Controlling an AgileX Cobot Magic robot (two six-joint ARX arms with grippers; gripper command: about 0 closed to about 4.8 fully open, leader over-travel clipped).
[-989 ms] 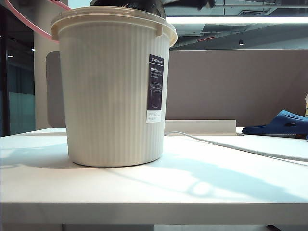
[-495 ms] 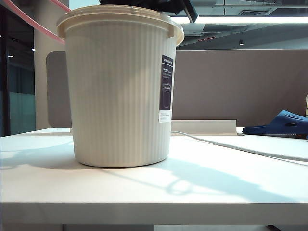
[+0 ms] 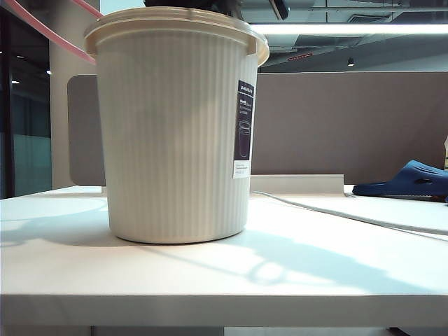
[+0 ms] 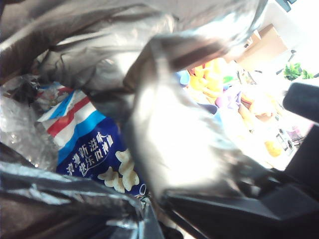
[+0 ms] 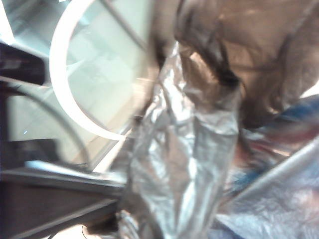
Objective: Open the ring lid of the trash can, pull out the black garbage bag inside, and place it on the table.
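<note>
The cream ribbed trash can (image 3: pixel 171 133) stands on the white table (image 3: pixel 315 266). The pink ring lid (image 3: pixel 43 31) is off its rim and hangs tilted up behind it at the left. It also shows as a pale arc (image 5: pixel 56 69) in the right wrist view. Only a dark sliver of the black garbage bag (image 3: pixel 192 5) shows above the rim. Above the can's rim, my left gripper (image 4: pixel 149 219) is shut on a fold of the bag's glossy film (image 4: pixel 174 134). My right gripper (image 5: pixel 144 219) is shut on a crinkled bunch of the bag (image 5: pixel 184 144).
A blue snack packet (image 4: pixel 94 149) with red and white stripes lies inside the bag. A blue slipper (image 3: pixel 409 178) rests at the far right of the table. A pale cable (image 3: pixel 343 215) runs across it from behind the can.
The can slid a little to the right and turned, carrying its label rightward. The dark gripper parts above its rim shifted. The ring lid's arc moved slightly with it.
</note>
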